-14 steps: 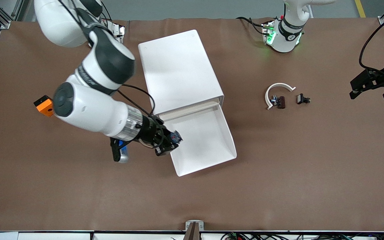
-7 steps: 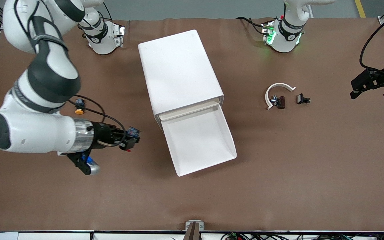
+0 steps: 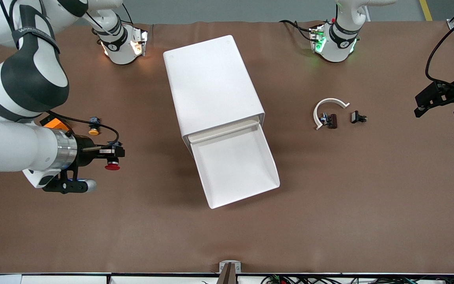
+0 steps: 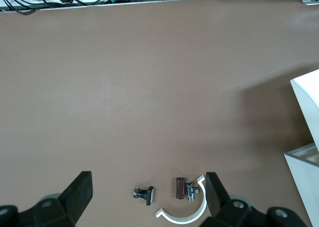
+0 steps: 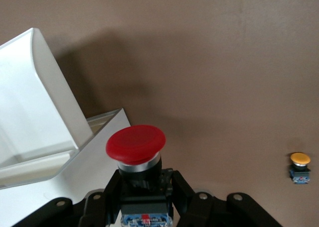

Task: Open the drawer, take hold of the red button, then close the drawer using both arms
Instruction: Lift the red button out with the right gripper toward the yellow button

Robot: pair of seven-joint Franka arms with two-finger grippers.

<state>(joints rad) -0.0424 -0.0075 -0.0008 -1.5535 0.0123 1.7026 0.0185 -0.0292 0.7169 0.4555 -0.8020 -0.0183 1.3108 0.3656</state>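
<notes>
Button [image 5: 135,143] sits clenched in our right gripper [image 3: 110,156] over the table; our left gripper [image 4: 149,197] waits, fingers spread, drawer [image 3: 235,167] open.

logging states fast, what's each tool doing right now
Left tool: open, holding nothing, over the table's left-arm end.
Right tool: shut on the red button, over the table's right-arm end.

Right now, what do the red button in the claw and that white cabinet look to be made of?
The button in the right end effector looks like matte red plastic with a shiny, probably metal, ring below and a dark body. The cabinet and its open drawer look like smooth white plastic, judging by their thin, softly glossy walls.
</notes>
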